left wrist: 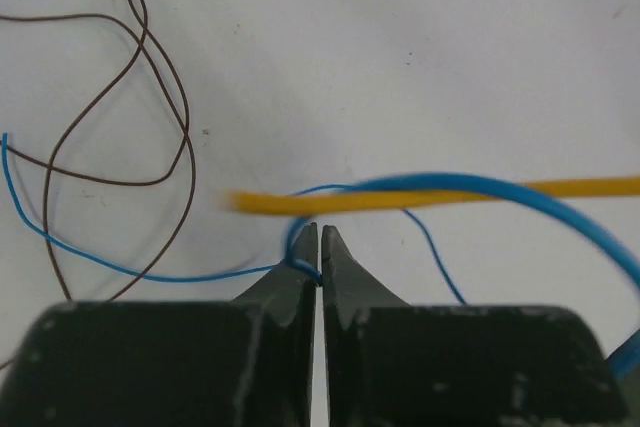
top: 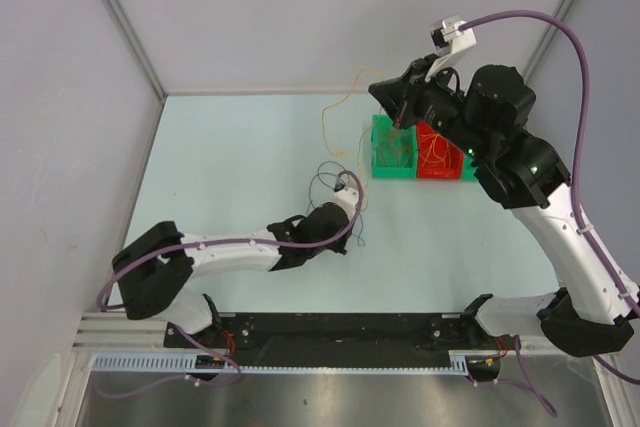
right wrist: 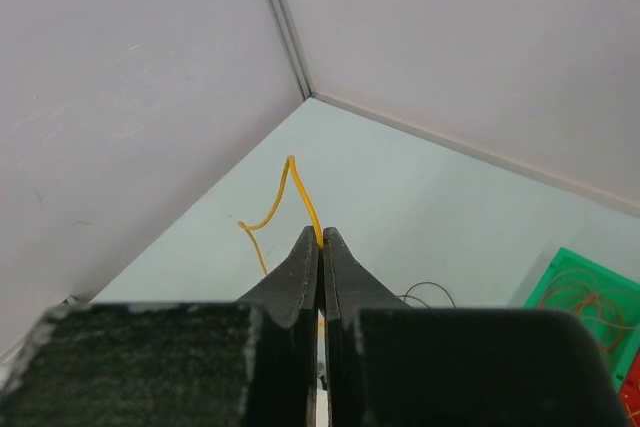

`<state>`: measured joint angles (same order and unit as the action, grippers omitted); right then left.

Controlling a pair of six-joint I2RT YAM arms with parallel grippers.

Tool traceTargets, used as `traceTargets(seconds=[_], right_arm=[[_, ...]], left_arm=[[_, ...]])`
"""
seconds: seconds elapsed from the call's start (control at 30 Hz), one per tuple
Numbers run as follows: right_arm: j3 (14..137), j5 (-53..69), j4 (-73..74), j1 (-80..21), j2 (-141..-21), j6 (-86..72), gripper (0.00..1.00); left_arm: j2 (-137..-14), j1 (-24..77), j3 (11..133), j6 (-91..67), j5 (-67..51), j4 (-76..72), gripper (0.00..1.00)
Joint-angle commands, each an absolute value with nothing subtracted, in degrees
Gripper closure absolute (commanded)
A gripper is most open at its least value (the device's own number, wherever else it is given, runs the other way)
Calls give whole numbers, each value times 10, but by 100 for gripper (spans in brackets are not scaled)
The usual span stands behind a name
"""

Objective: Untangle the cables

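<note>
Near edge: Both arm bases sit bolted at the front of the table (top: 230,157), and the left arm reaches out low across it.
Left gripper: The left gripper (left wrist: 319,239) is low above the surface, its fingers pressed together and pinching a thin blue cable (left wrist: 590,230) right at the tips.
Beside it: Dark brown cables (left wrist: 186,137) lie in loose loops to the left of the fingers, apart from them.
Just beyond: A yellow-orange cable (left wrist: 260,203) crosses past the fingertips, blurred. Whether it touches the blue one cannot be told.
Tangle: From above, a small knot of dark and blue loops (top: 328,179) gathers around the left gripper, mid-table, between that arm and the bins.
Bins: A green bin (top: 380,169) and a red bin (top: 440,173) stand side by side farther back, thin wires coiled in each.
Right gripper: The right gripper (right wrist: 321,239) is raised over the bins, jaws closed on the yellow-orange cable, which climbs from the tips, then bends down toward the table's far corner.
Step in hand: By appearances, one strand is held by each arm, ready to be drawn apart; the knot is not yet undone.
Next move: It likely calls for a slow pull in opposite directions, watching that the brown loops do not drag along or cinch tighter.
</note>
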<state>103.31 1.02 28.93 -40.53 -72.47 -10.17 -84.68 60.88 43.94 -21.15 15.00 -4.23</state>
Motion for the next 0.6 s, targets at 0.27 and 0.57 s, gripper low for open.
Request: traceTargets(seconds=[0.27, 0.57], right_arm=[[1053, -127, 334, -367, -693, -93, 100], [1045, -133, 363, -196, -664, -149, 100]], left_arm=[[-751, 520, 550, -250, 257, 211, 100], [-584, 318, 556, -280, 202, 382, 100]])
